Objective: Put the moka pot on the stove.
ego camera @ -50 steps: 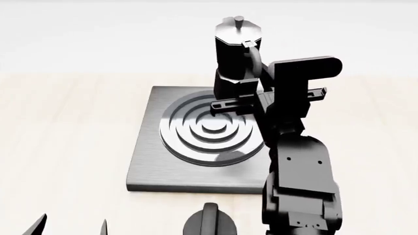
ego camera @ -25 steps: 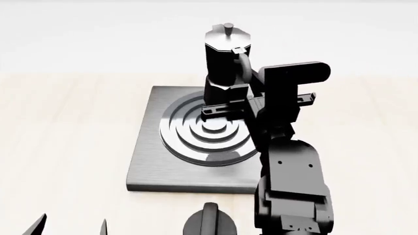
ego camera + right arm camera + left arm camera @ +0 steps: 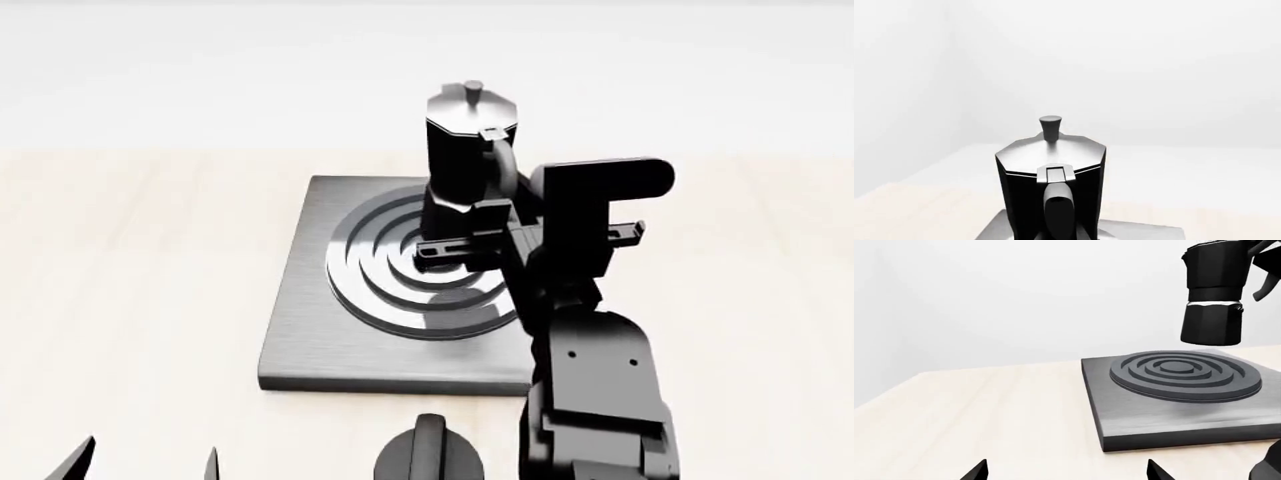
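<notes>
The black faceted moka pot (image 3: 461, 150) with its silver lid and black knob hangs upright in the air over the back of the stove (image 3: 314, 330), a dark-grey slab with raised burner rings. My right gripper (image 3: 501, 208) is shut on the pot's curved handle (image 3: 1059, 210) from the near side. In the left wrist view the moka pot (image 3: 1214, 290) floats with a clear gap above the stove (image 3: 1147, 410) and its rings. My left gripper (image 3: 1067, 471) sits low in front of the stove's left side, open, with nothing between its tips (image 3: 80, 462).
A round black dial knob (image 3: 430, 455) lies on the light wooden table (image 3: 134, 260) just in front of the stove's front edge. My right arm (image 3: 594, 390) reaches over the stove's front right corner. A plain white wall stands behind.
The right gripper has carried the moka pot left from the stove's back right edge and lowered it toward the burner rings. The left gripper has not moved.
</notes>
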{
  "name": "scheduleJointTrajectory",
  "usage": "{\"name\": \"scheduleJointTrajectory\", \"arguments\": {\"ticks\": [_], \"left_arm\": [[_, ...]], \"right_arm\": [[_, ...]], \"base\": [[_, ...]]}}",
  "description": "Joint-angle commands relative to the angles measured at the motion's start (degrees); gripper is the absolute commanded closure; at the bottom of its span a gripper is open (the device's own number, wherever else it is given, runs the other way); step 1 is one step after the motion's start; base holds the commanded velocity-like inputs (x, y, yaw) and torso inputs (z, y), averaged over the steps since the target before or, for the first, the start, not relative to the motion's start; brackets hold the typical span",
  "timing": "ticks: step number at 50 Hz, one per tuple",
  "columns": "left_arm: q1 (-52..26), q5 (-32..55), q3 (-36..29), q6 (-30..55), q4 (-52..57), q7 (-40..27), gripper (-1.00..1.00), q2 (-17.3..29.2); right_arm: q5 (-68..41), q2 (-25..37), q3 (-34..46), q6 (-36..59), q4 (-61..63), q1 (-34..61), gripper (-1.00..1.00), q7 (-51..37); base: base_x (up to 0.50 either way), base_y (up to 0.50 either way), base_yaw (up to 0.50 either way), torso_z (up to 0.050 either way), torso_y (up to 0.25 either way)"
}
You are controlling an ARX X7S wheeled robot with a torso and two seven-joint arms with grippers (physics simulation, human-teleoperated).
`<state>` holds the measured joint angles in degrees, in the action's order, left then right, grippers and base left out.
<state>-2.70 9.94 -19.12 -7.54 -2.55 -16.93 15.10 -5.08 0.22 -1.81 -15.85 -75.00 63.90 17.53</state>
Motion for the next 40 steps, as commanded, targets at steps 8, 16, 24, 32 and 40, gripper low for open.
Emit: {"name": "scheduleJointTrajectory", "arguments": {"ticks": [8,16,24,32,40], "left_arm": [[-0.08,0.30,0.02,-2.36,-0.85,0.28,-1.00,-0.13],[-0.11,0.42,-0.12,-2.34,-0.84,0.12,-1.00,-0.02],[-0.15,0.56,-0.25,-2.36,-0.85,0.03,-1.00,0.07],[-0.17,0.82,-0.35,-2.31,-0.82,-0.09,-1.00,0.14],[-0.21,0.86,-0.50,-2.35,-0.84,-0.25,-1.00,0.25]], "right_arm": [[-2.37,-0.17,1.13,-0.34,0.02,-0.16,1.00,-0.25],[-4.56,-0.18,3.57,-0.35,0.02,-0.33,1.00,-0.51],[-5.42,-0.19,4.70,-0.18,0.02,-0.80,1.00,-0.77],[-5.87,-0.18,5.30,0.15,0.02,-0.98,1.00,-1.02],[-7.32,-0.20,6.76,0.15,0.01,-1.31,1.00,-1.18]], "base": [[0.00,0.00,0.00,0.000,0.001],[0.00,0.00,0.00,0.001,0.001],[0.00,0.00,0.00,0.000,0.001],[0.00,0.00,0.00,0.000,0.001],[0.00,0.00,0.00,0.000,0.001]]}}
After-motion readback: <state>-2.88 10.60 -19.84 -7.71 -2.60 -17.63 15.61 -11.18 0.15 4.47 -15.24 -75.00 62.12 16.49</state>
